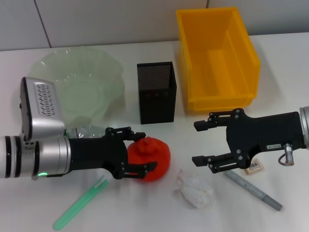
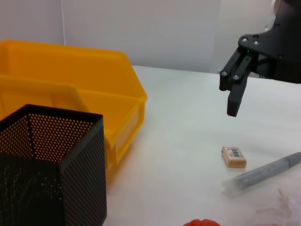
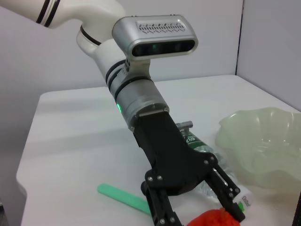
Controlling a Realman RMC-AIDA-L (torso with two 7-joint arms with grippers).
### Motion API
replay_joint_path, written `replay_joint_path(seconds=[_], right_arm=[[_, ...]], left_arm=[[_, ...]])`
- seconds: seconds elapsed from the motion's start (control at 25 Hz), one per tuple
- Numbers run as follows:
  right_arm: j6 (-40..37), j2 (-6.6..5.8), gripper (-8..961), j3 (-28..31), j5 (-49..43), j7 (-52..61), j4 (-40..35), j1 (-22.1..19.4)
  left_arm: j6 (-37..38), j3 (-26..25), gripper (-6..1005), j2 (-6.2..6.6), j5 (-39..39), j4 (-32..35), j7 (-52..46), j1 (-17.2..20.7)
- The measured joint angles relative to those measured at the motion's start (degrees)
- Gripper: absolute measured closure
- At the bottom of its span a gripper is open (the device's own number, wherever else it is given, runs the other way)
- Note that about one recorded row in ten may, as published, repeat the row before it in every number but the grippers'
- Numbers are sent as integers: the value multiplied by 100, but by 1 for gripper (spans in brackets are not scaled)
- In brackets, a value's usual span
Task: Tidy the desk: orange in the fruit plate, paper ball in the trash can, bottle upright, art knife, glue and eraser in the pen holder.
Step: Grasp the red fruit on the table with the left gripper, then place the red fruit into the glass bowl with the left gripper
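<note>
**Left gripper around the orange, much of the desk half hidden**

In the head view my left gripper [image 1: 143, 151] sits lower centre with its fingers spread on either side of the orange [image 1: 153, 157]; I cannot tell whether the pads touch it. The orange lies on the table [image 1: 145, 212], well short of the fruit plate [image 1: 77, 87] at upper left. The bottle [image 3: 203, 146] is mostly hidden under my left arm; only crinkled plastic and a label show. My right gripper [image 1: 199, 142] hovers centre right, fingers apart and empty. It covers part of the eraser [image 1: 254, 167] and the upper end of the grey pen-like stick [image 1: 253, 190]. The paper ball [image 1: 194, 190] lies bottom centre, the green art knife [image 1: 79, 203] lower left. The pen holder [image 1: 155, 92] and yellow trash can [image 1: 217, 58] stand at the top.
</note>
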Motion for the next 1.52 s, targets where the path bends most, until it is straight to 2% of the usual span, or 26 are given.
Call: replay_joint_path(seconds=[0.28, 0.92, 1.08, 1.16, 1.4, 1.48, 1.52], right_arm=[[-15, 0, 179, -7, -4, 8, 0, -5], [-63, 0, 182, -5, -4, 15, -5, -9], [-69, 0, 182, 46, -22, 25, -3, -11], [-54, -4, 182, 67, -25, 26, 18, -25], [-27, -9, 183, 74, -76, 4, 40, -92], [-25, -8, 184, 73, -110, 4, 42, -97], [-24, -9, 184, 73, -114, 4, 43, -97]], left_arm=[[-269, 104, 187, -2, -106, -1, -64, -7], [-383, 332, 568, -2, -92, 56, -196, 16], [-328, 381, 707, 0, -109, 136, -197, 50], [-219, 366, 776, 8, -118, 246, -197, 101], [162, 328, 842, 48, -275, 712, -317, 333], [283, 342, 872, 52, -299, 1279, -516, 577], [283, 342, 879, 52, -299, 1279, -516, 577]])
